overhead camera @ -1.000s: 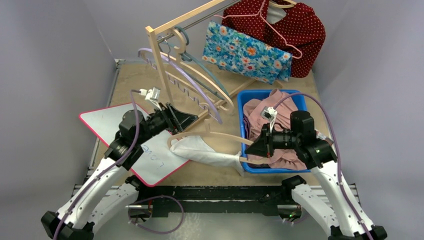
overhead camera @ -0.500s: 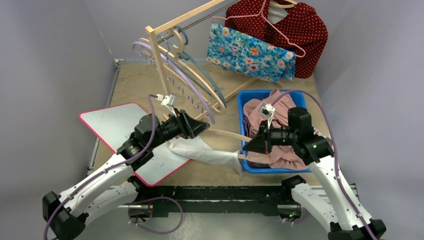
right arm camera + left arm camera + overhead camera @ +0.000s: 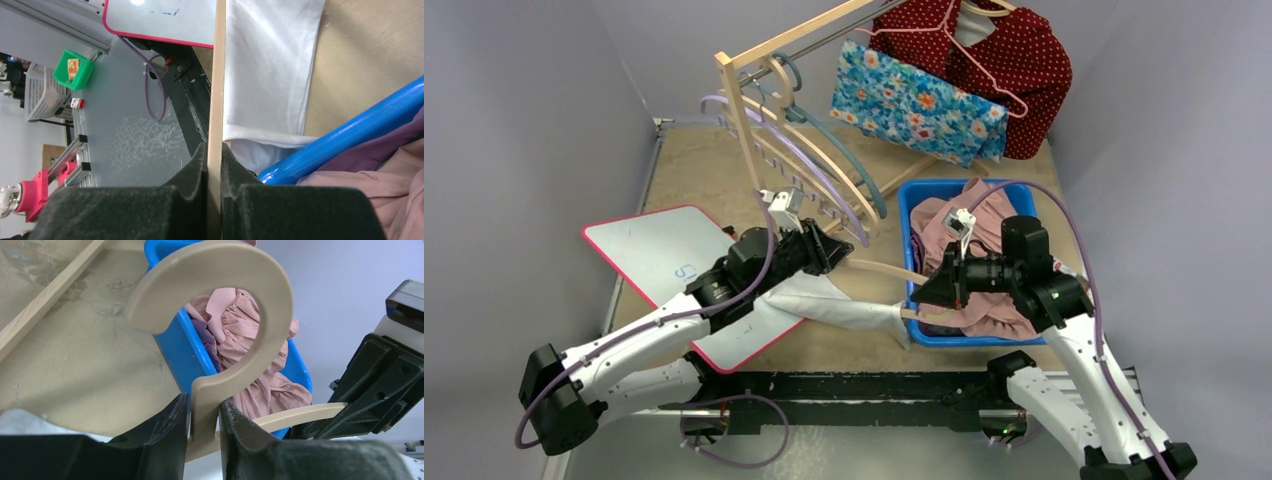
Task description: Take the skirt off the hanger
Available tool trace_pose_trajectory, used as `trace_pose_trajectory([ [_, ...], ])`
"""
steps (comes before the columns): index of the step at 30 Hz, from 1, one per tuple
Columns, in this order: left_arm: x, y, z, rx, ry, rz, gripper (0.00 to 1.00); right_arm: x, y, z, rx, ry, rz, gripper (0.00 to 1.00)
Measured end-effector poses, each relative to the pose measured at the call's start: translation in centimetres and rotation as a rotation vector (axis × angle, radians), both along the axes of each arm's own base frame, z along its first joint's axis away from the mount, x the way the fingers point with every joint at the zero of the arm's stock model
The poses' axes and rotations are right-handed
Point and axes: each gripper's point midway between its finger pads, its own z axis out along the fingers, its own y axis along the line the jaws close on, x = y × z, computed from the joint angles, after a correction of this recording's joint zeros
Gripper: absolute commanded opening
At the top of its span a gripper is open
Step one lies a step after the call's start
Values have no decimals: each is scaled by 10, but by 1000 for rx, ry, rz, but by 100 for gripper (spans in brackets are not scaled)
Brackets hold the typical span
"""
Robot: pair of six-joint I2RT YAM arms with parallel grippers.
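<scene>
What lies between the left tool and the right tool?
The beige hanger spans that stretch, the white skirt hanging below it; the top view shows this.

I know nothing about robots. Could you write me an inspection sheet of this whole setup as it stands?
Surface: tan table, scuffed.
Job's things: white skirt on tan hanger, not yet off.
Clutter: whiteboard; blue bin of pink clothes; wooden rack with empty hangers, floral garment, red dotted garment.
Grippers: left tool closed on the hanger's neck; right tool shut on the hanger's arm.
Cables: purple cables along both arms, one looped below the front rail.
Surroundings: grey walls; green bin beyond the table.
</scene>
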Motion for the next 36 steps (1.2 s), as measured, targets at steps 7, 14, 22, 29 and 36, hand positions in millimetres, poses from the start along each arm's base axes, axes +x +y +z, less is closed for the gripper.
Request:
trace_pose_trajectory([
  [7, 5, -8, 0, 23, -1, -4, 0, 3, -3, 0, -10, 1, -43, 14],
  [14, 9, -4, 1, 21, 11, 37, 0, 19, -20, 9, -32, -37, -276, 62],
  [22, 16, -3, 15, -5, 10, 78, 0, 14, -54, 50, 100, -194, -567, 82],
  [29, 23, -1, 36, -41, -16, 120, 0, 5, -62, 52, 165, -242, -610, 79],
  [36, 27, -1, 56, -74, -36, 135, 0, 16, -44, 10, 186, -194, -541, 71],
])
